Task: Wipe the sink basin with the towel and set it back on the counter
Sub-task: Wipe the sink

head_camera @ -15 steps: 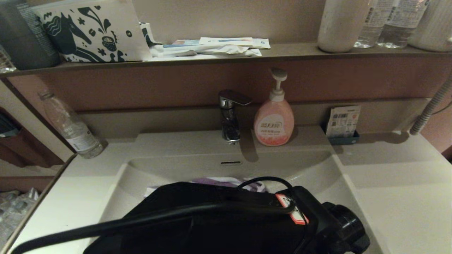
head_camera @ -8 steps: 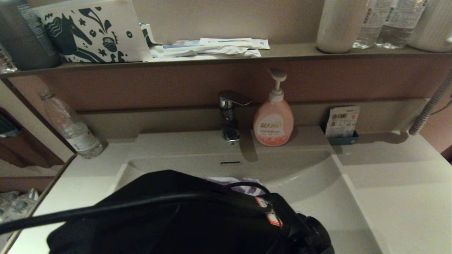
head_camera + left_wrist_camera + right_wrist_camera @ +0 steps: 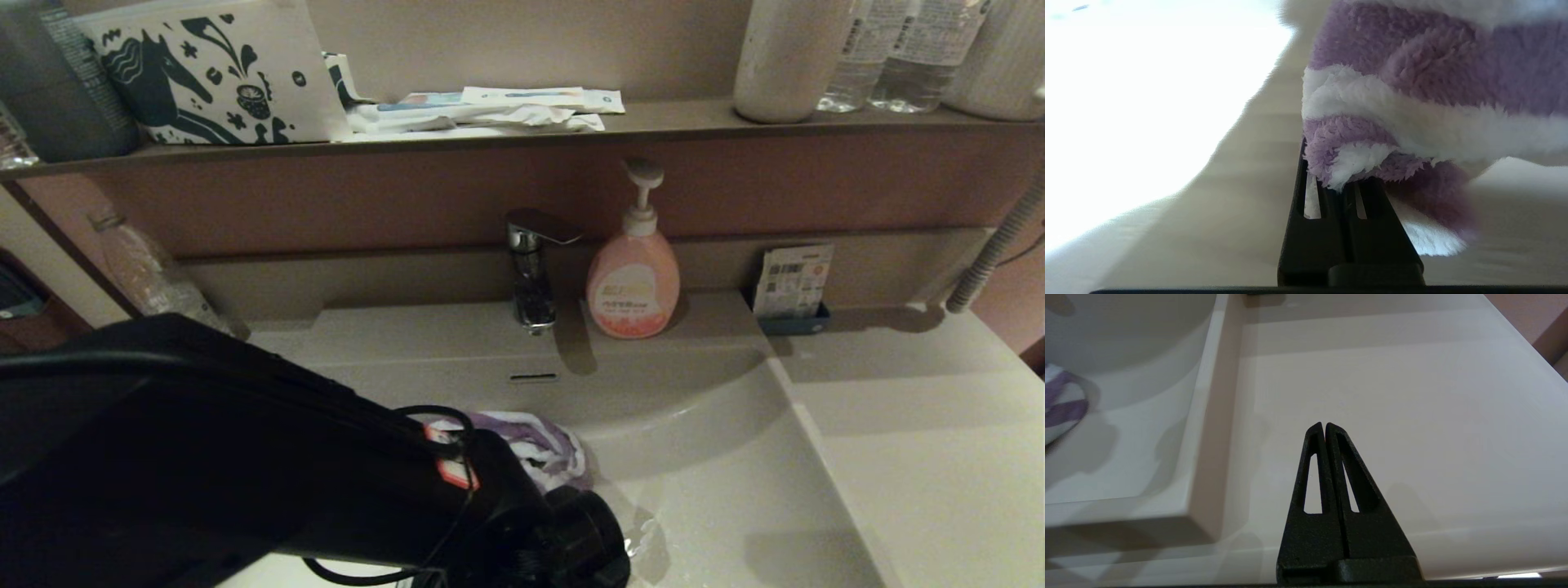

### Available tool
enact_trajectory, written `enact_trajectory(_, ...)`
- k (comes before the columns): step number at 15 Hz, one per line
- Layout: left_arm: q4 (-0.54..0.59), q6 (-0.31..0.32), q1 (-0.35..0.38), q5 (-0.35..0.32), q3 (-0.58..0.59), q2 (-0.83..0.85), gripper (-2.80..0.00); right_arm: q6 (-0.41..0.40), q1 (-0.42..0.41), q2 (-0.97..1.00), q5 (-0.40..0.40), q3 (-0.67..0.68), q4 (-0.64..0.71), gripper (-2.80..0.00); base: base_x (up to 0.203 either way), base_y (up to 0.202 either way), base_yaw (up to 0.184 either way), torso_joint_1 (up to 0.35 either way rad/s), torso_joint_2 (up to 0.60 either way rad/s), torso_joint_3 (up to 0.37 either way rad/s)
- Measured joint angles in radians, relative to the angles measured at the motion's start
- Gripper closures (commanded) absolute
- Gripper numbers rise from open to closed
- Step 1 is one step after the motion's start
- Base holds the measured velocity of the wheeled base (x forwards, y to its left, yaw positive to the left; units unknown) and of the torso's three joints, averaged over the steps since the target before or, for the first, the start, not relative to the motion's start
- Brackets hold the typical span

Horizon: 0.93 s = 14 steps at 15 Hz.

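The left gripper (image 3: 1347, 179), at the left-centre of the sink basin (image 3: 718, 490), has its fingers closed on the towel (image 3: 543, 445), which bunches just beyond the fingertips toward the far wall, so the left arm is the working arm. The towel is a crumpled, fluffy purple-and-white striped wad with no clear long axis. The right gripper (image 3: 1324, 426), fingers pressed together and empty, hangs over the counter (image 3: 1392, 396) on the right, well apart from the towel.

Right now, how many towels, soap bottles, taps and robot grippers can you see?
Striped towel: 1
Pink soap pump bottle: 1
Chrome tap: 1
Grippers: 2 (left gripper holds the towel, right gripper over the counter)
Total: 5
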Motion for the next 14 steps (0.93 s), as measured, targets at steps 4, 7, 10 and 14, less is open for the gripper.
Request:
enact_trajectory(4,-0.175,0.165,0.151,0.024,0.163,-0.109,0.0,0.0,0.0,0.0,0.0,0.0,0.0,0.0,0.0,0.0,0.0,0.0,0.0,0.0)
enact_trajectory(7,-0.303,0.29,0.213,0.068,0.174,-0.165,0.0,0.0,0.0,0.0,0.0,0.0,0.0,0.0,0.0,0.0,0.0,0.0,0.0,0.0)
enact_trajectory(10,-0.376,0.304,0.255,0.07,0.178,-0.126,0.0,0.0,0.0,0.0,0.0,0.0,0.0,0.0,0.0,0.0,0.0,0.0,0.0,0.0)
enact_trajectory(14,-0.574,0.393,0.323,0.069,0.182,-0.042,0.0,0.0,0.0,0.0,0.0,0.0,0.0,0.0,0.0,0.0,0.0,0.0,0.0,0.0)
